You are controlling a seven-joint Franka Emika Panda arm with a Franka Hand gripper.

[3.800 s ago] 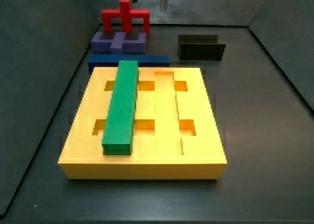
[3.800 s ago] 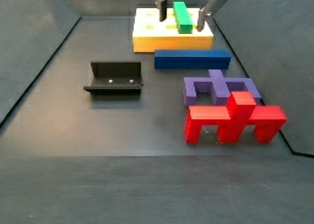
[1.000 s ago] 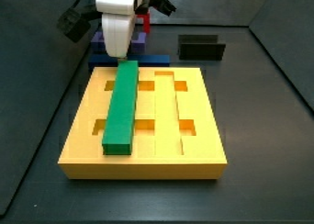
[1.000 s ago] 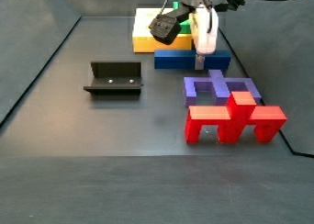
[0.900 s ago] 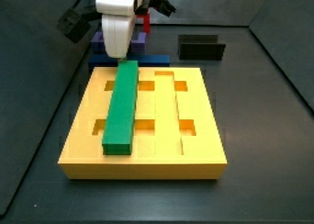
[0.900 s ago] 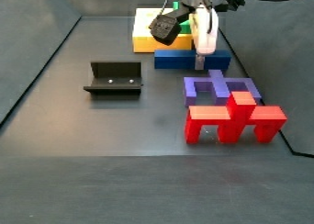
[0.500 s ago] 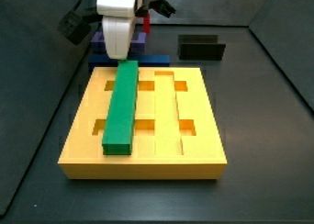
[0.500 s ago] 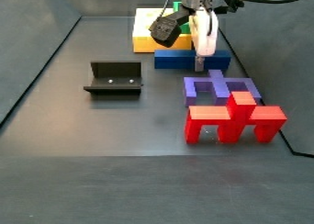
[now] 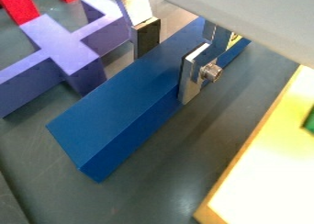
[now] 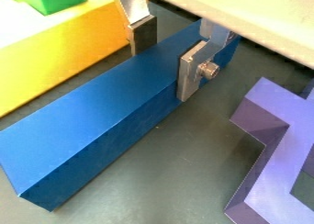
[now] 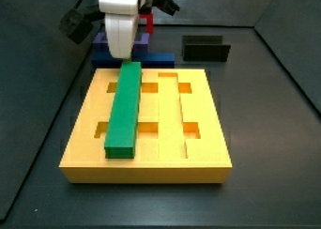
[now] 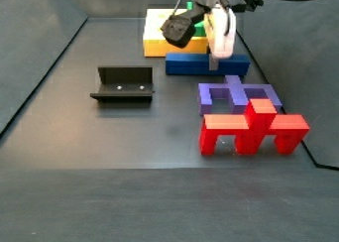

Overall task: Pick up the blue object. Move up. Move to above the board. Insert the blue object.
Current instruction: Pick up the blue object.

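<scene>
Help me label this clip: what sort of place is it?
Probably a lab test cell for robot assembly: dark walled floor, the gripper astride the blue object, and the yellow slotted board with a green bar seated in it.

We see a dark grey floor (image 12: 93, 157); on it lie the yellow board (image 11: 201, 148), the blue object (image 12: 185, 65) just beside the board, the purple block (image 12: 232, 94) with its red piece (image 12: 252, 132), and the black fixture (image 12: 123, 85); the gripper (image 10: 170, 53) straddles the blue object.
</scene>
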